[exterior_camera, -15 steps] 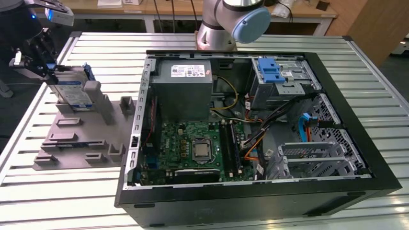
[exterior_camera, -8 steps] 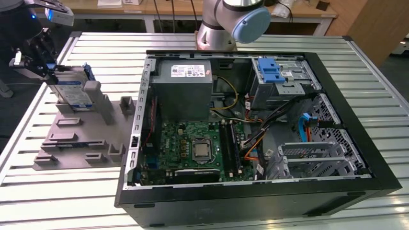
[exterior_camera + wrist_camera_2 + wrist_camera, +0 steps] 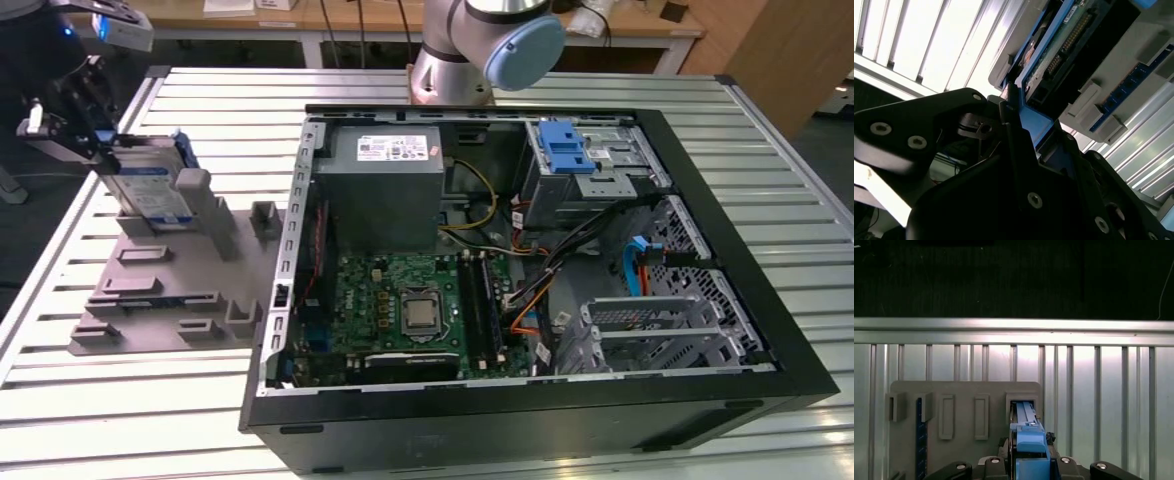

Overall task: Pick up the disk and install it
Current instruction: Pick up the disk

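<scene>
Disk (image 3: 147, 190) stands on edge in the grey holder (image 3: 147, 290), 10 o'clock in the exterior view, on the table (image 3: 107, 420). Hand (image 3: 1031, 122) is at its upper end. In the second wrist view the fingers (image 3: 1010, 114) sit tight against the blue frame (image 3: 1026, 437) on both sides, so I read it as closed on the disk. The disk isn't out of the slot yet.

Risks as I see them:
- The grip is on a narrow strip of plastic frame, off the disk's middle. The weight could swing it in the hand, or it slips.
- A pull that isn't straight along the slot could bind the frame and drag the holder across the table.
- The case (image 3: 787, 340) sits centre to 3 o'clock, with the cage (image 3: 601, 175) at its 1 o'clock corner. Cables (image 3: 587, 235) run just beside the cage, and a low or tilted disk could snag them or jam at the cage mouth.
</scene>
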{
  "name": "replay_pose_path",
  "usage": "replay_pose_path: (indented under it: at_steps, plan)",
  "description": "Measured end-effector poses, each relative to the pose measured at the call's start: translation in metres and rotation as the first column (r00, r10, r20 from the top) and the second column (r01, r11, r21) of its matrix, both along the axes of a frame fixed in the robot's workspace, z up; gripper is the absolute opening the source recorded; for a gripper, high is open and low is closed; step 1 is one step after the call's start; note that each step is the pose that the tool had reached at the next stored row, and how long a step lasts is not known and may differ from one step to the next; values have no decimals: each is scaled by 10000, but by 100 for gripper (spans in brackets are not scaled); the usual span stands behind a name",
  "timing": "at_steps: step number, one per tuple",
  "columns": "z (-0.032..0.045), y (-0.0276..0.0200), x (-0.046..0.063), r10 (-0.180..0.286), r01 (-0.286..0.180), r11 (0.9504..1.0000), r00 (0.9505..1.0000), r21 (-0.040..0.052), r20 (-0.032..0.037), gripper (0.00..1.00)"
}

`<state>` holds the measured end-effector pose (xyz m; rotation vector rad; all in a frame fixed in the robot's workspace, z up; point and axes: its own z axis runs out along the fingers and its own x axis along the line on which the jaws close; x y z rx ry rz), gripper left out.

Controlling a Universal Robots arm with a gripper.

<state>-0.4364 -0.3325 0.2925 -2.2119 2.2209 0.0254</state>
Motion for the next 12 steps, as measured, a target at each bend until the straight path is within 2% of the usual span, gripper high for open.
replay_pose_path:
  at_steps: [4,12]
  plan:
    - [39,0,0,0,0,10000,10000,-1,-1,36]
    - [59,0,0,0,0,10000,10000,-2,-5,36]
